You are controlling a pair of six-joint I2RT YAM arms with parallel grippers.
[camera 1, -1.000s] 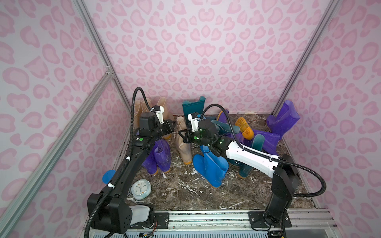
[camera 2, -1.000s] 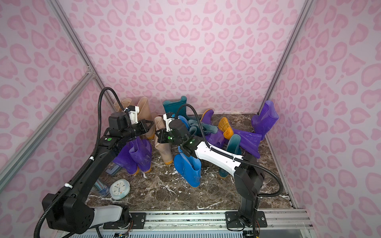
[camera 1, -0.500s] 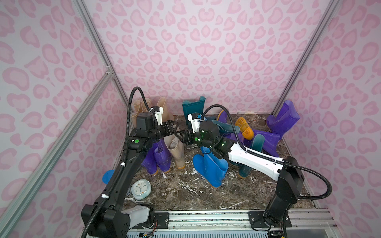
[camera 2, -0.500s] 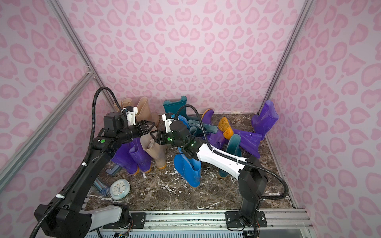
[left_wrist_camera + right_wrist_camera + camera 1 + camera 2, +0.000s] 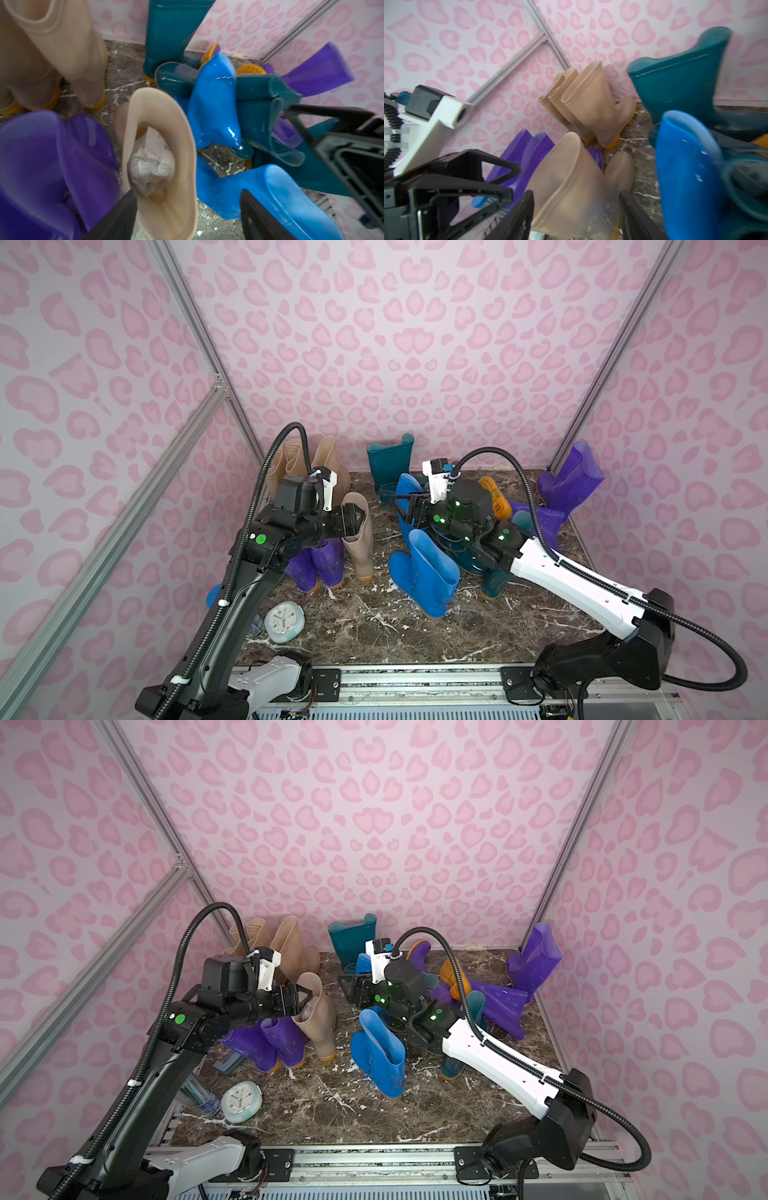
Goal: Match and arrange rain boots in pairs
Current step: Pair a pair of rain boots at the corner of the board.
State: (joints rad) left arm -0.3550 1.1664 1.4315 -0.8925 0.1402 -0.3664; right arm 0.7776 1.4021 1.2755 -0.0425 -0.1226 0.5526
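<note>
1. Left claw (image 5: pixel 358 522) is released, its jaws spread with the rim of a lone beige boot (image 5: pixel 360 547) between them. The right claw (image 5: pixel 402 510) hangs open as well, near that boot but apart from it.
2. Nearest on the desk (image 5: pixel 374 639) lies a pale alarm clock (image 5: pixel 284 620).
3. Next stands a bright blue boot (image 5: pixel 428 580), upright.
4. Beyond it, a purple pair (image 5: pixel 318 568) stands just beside the beige boot, which holds crumpled paper (image 5: pixel 149 166).
5. Under the right arm lies a heap of boots (image 5: pixel 255 99), teal, blue and purple.
6. Farthest, by the wall, are the beige boots (image 5: pixel 324 460), an upright teal boot (image 5: pixel 390 464) and a purple boot (image 5: pixel 571 481) leaning in the corner.
</note>
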